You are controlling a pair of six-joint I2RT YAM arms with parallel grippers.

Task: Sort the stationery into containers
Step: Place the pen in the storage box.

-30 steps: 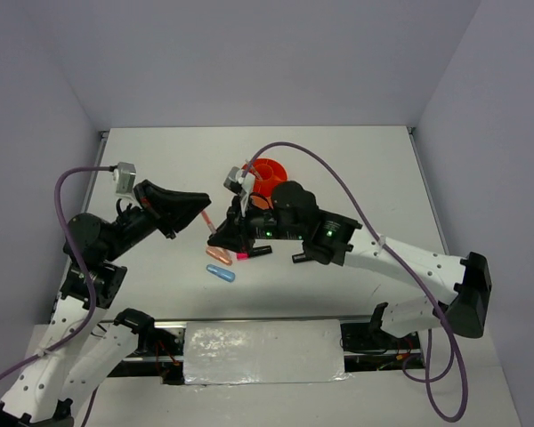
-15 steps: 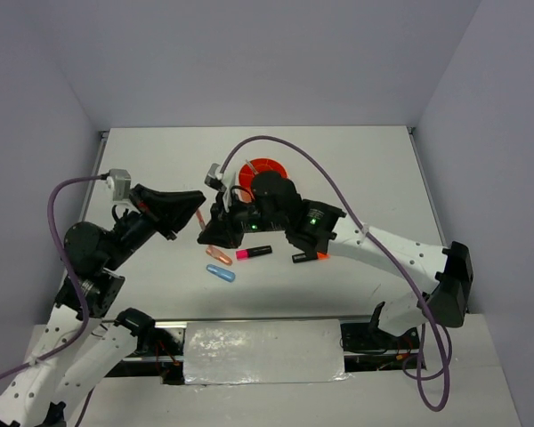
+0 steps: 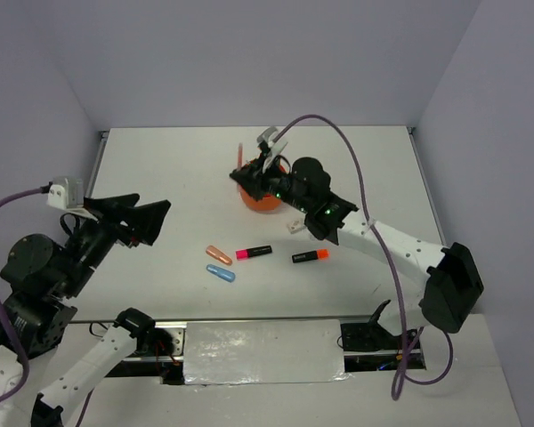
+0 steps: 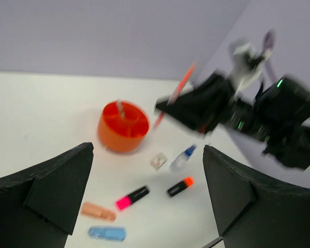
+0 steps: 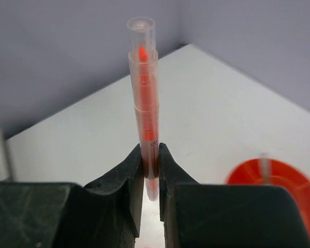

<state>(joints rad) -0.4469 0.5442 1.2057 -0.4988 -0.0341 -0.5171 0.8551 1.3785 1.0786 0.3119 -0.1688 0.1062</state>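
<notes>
Stationery is only partly sorted at this moment. The right end effector (image 5: 150,154) is clamped on the lower part of the pink pen (image 5: 143,88), which stands upright between the two fingers with its clear cap uppermost. In the top view the pen is in the air just beside the rim of the orange tub (image 3: 262,201), apparently not yet lowered into any compartment. Inside the tub one thin stick already stands, probably the grey pen (image 4: 120,108); the frames do not show which compartment it is in.

Further out, the rest lies loose on the worktop (image 3: 160,160):
- the white eraser (image 3: 294,226), near the tub
- the blue-capped bottle (image 4: 183,156), just beside the eraser in the left wrist view
- the orange highlighter (image 3: 310,256) and the pink highlighter (image 3: 254,253), nearer the arms
- the orange capsule (image 3: 218,254) and the blue capsule (image 3: 221,273), side by side just left of the pink highlighter

The left end effector (image 3: 151,218) hangs well apart from all of this on the left, its fingers spread wide and holding nothing.

My judgement is that one item is placed, a second is about to go in, and six wait to be picked up, so most of the job is left.
</notes>
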